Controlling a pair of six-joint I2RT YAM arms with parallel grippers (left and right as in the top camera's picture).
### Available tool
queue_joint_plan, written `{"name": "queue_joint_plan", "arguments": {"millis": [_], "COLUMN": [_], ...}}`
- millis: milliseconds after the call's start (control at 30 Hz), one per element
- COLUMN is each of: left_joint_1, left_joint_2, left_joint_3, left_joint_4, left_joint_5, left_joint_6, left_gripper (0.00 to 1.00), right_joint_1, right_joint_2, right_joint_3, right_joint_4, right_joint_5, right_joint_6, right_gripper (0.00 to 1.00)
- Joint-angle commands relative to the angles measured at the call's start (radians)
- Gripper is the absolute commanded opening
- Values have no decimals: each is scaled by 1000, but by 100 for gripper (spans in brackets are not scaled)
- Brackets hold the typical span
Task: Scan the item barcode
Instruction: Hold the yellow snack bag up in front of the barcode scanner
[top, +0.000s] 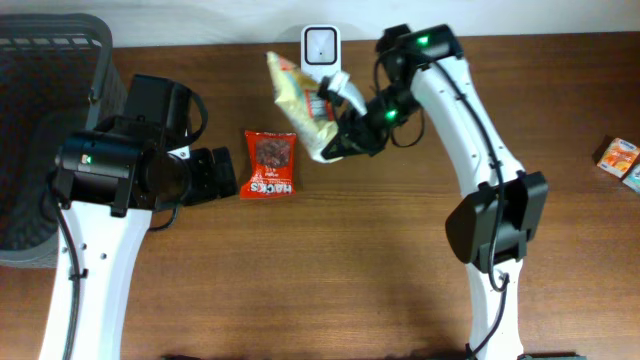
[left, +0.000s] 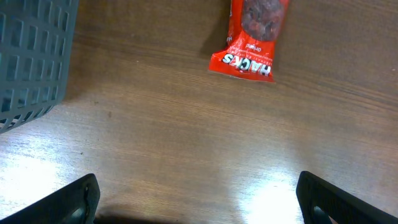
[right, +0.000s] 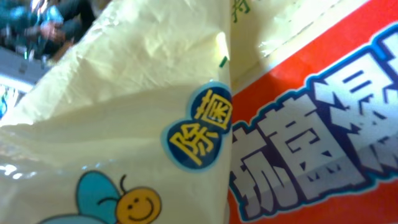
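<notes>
Basket (top: 40, 60) blocks left, scanner (top: 320, 45) rear; front apparently free.

Brown wooden table (top: 330, 280), grey basket (top: 50, 50) far left, red snack packet (top: 270, 165) left of middle, white scanner (top: 320, 45) far edge, small boxes (top: 620, 160) right edge

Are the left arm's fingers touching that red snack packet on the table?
Apart. The left wrist view shows bare wooden table between the open left fingers and the red foil snack packet.

Table (top: 330, 270): dk brown wood, grain visible, fills most of view.
Light: pale glare (left: 267, 193) on tabletop, L wrist view.
Far L: grey mesh basket (top: 40, 60).
</notes>
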Motion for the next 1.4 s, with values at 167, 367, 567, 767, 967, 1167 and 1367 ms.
{"name": "queue_joint_plan", "arguments": {"millis": [167, 367, 567, 767, 967, 1167, 1367], "left_joint_1": [2, 2, 2, 2, 2, 2, 2], "left_joint_2": [-4, -4, -4, -4, -4, -4, -4], "left_joint_3": [5, 5, 5, 5, 5, 5, 5], "left_joint_4": [2, 2, 2, 2, 2, 2, 2], "left_joint_5": [-11, -11, -11, -11, -11, -11, -11], "left_joint_6": [-9, -9, -9, -9, -9, -9, -9], "left_gripper": [99, 99, 99, 99, 99, 99, 99], "right_joint_1": [-31, -93, -74, 16, 76, 122, -48], "right_joint_2": [-11, -11, -10, -10, -10, -12, -11], "right_joint_3": [2, 2, 1, 1, -111, -175, -18], "right_joint_4": [-5, 0, 162, 282, 305, 311, 315], "right_joint_5": [-148, -193, 355, 978, 1015, 926, 1015], "right_joint_6": [-64, 56, 656, 1247, 1466, 1436, 907], "right_gripper": [4, 4, 4, 4, 4, 71, 99]}}
